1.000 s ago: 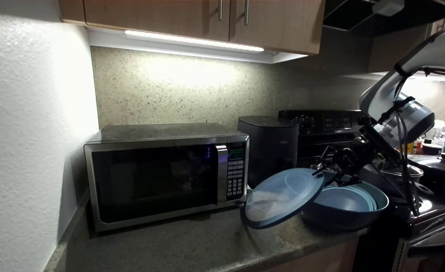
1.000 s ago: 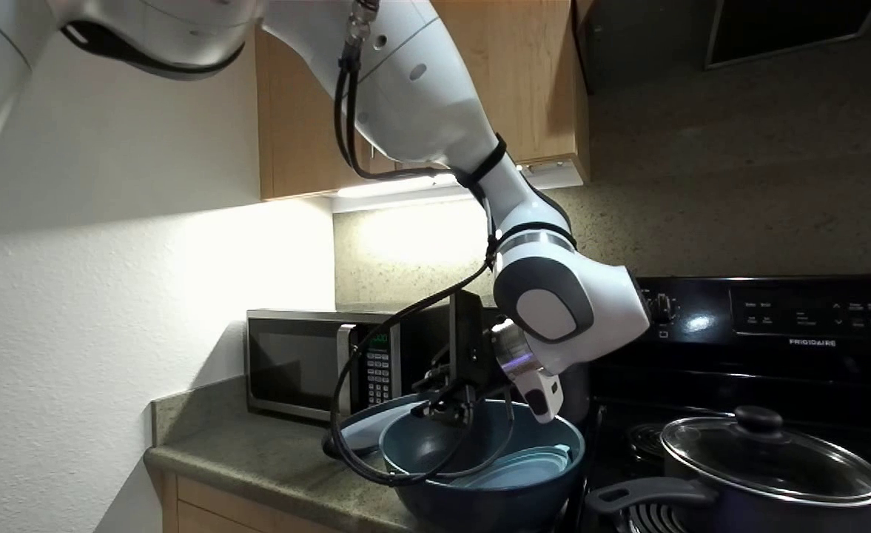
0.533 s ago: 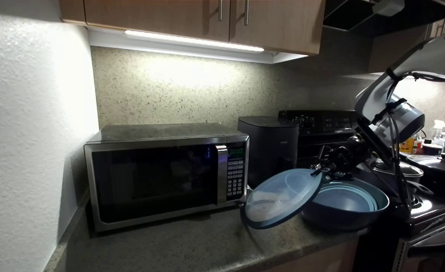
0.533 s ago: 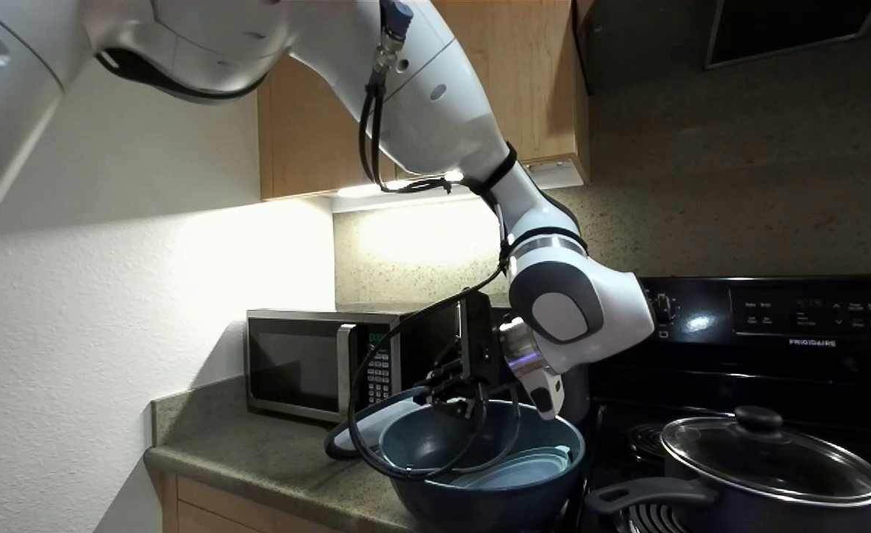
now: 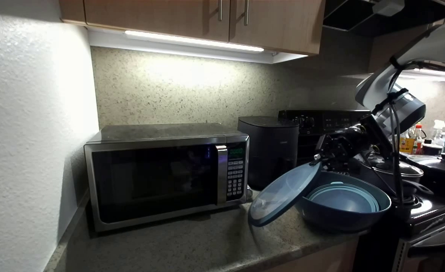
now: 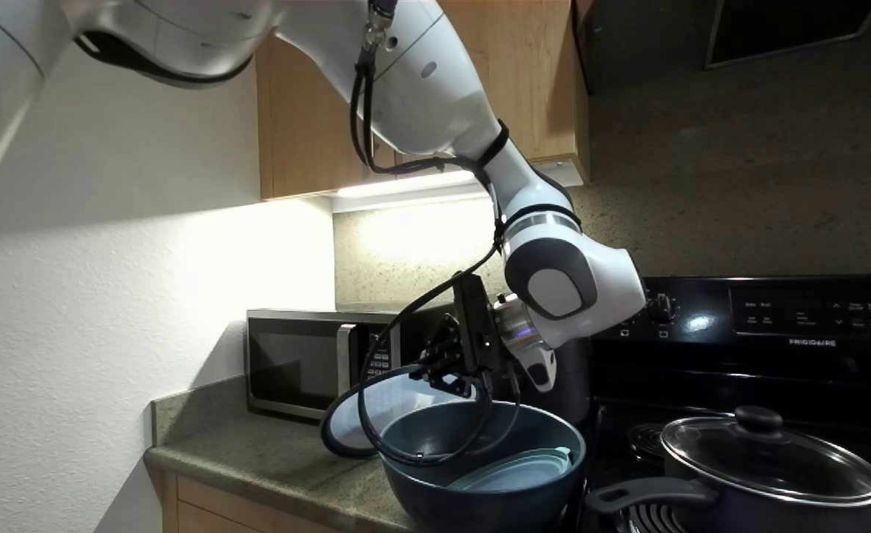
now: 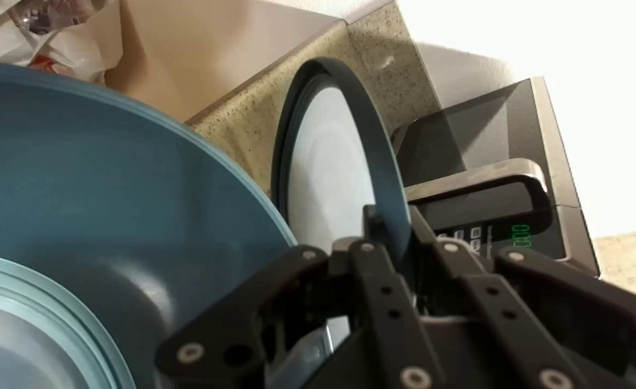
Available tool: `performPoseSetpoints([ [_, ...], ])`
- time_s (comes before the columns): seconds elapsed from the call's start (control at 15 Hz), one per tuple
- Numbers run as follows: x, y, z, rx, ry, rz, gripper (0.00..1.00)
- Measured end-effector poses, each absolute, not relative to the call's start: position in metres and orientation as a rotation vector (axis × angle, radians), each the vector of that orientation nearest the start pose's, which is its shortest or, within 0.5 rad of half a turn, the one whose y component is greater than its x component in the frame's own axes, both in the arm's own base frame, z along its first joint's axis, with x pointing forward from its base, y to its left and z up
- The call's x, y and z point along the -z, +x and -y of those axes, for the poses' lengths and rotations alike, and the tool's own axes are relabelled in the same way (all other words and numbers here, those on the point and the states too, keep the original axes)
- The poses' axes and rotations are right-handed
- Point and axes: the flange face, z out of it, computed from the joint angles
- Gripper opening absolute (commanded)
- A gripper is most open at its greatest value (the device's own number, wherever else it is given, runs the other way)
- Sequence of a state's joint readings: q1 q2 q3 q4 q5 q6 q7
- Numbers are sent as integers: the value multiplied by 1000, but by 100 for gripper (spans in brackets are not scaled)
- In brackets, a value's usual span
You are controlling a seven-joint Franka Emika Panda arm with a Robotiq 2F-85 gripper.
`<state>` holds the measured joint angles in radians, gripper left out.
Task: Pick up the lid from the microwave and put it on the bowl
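Observation:
The lid (image 5: 282, 194), a thin disc with a pale see-through middle and a blue rim, slants steeply between the microwave (image 6: 298, 366) and the bowl. My gripper (image 7: 393, 219) has shut on its upper rim, one finger on each face. In an exterior view the gripper (image 5: 315, 160) is at the lid's top end, beside the bowl's rim. The lid's low edge hangs near the counter; whether it touches there or against the bowl I cannot tell. The deep blue bowl (image 6: 487, 511) stands upright on the counter, with lighter-blue round pieces (image 6: 513, 472) inside.
A black appliance (image 5: 269, 151) stands between the microwave and the stove, behind the lid. On the stove, right of the bowl, sits a dark pot (image 6: 772, 488) with a glass lid. Wooden cabinets (image 5: 158, 17) hang above the counter. A loop of cable hangs from the arm over the bowl.
The jaws have come together on the lid's rim. Lid and gripper have risen slightly, and the lid stands steeper, its low edge shifted toward the bowl.

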<state>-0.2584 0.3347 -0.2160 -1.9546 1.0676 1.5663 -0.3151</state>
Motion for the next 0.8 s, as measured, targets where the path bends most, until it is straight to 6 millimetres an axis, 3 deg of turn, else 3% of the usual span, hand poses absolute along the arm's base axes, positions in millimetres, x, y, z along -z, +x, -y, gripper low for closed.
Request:
performPoseSetpoints([
  [0.2,-330,531,164,-208,-1933,-563,11],
  [0.27,-332,530,164,-204,-1933,-562,11],
  [0.33,-333,528,164,-203,-1932,-562,3],
  [0.53,-333,527,164,-196,-1933,-546,3],
  [0.8,-343,516,186,-124,-1887,-442,3],
])
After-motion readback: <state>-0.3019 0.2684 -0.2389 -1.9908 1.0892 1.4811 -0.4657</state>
